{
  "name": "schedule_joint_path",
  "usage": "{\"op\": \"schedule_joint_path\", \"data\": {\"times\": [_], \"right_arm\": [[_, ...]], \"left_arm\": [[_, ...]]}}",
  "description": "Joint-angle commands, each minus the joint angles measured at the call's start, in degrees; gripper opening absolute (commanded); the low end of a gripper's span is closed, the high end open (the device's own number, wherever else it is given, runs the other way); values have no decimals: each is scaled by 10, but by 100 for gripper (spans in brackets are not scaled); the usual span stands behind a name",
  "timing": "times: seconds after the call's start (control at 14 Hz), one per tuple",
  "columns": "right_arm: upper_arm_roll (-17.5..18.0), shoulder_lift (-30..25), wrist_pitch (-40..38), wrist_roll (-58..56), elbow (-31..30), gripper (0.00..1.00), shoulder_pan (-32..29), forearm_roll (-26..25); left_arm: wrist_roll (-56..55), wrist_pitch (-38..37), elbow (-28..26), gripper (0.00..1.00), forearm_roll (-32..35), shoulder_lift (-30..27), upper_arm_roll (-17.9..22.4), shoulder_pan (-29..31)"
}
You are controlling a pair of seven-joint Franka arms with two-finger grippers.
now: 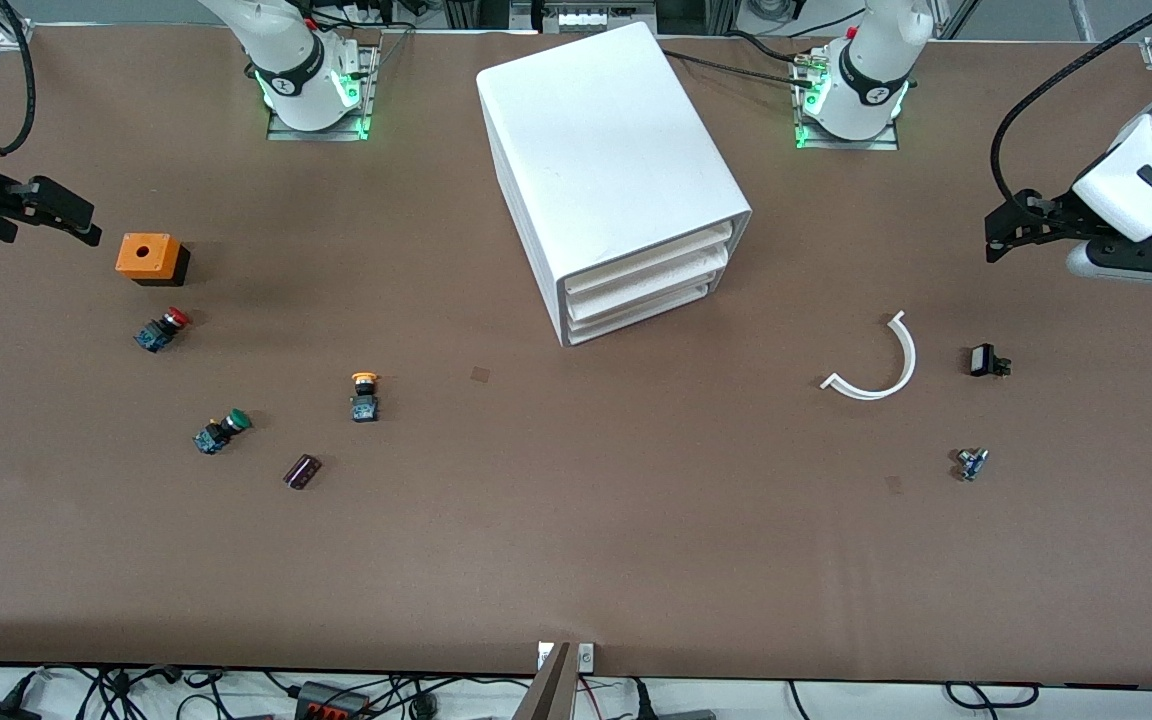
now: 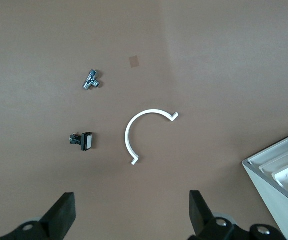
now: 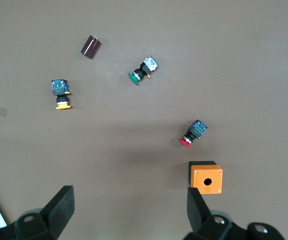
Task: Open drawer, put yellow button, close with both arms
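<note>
The white cabinet (image 1: 606, 150) stands mid-table, its three drawers facing the front camera's side. The uppermost drawer (image 1: 651, 257) is shut. The cabinet's corner shows in the left wrist view (image 2: 271, 192). The yellow button (image 1: 364, 395) lies on the table toward the right arm's end, nearer the front camera than the cabinet; it also shows in the right wrist view (image 3: 60, 93). My right gripper (image 1: 46, 220) is open and empty, up over the table's end beside an orange box; its own view shows it too (image 3: 129, 197). My left gripper (image 1: 1006, 232) is open and empty over the table's other end, also seen in its own view (image 2: 131, 200).
An orange box (image 1: 149, 258), a red-capped button (image 1: 162, 328), a green-capped button (image 1: 221, 430) and a dark purple part (image 1: 302, 471) lie near the yellow button. A white curved strip (image 1: 876, 365), a black switch (image 1: 988, 361) and a small metal part (image 1: 971, 463) lie toward the left arm's end.
</note>
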Motion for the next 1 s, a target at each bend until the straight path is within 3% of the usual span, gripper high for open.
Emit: {"op": "schedule_joint_path", "data": {"times": [0.0, 0.93], "right_arm": [[0, -6, 2, -6, -4, 100, 2, -4], [0, 3, -3, -7, -4, 100, 0, -3]], "left_arm": [[9, 5, -8, 100, -2, -10, 1, -1], [5, 5, -7, 100, -2, -11, -4, -2]]}}
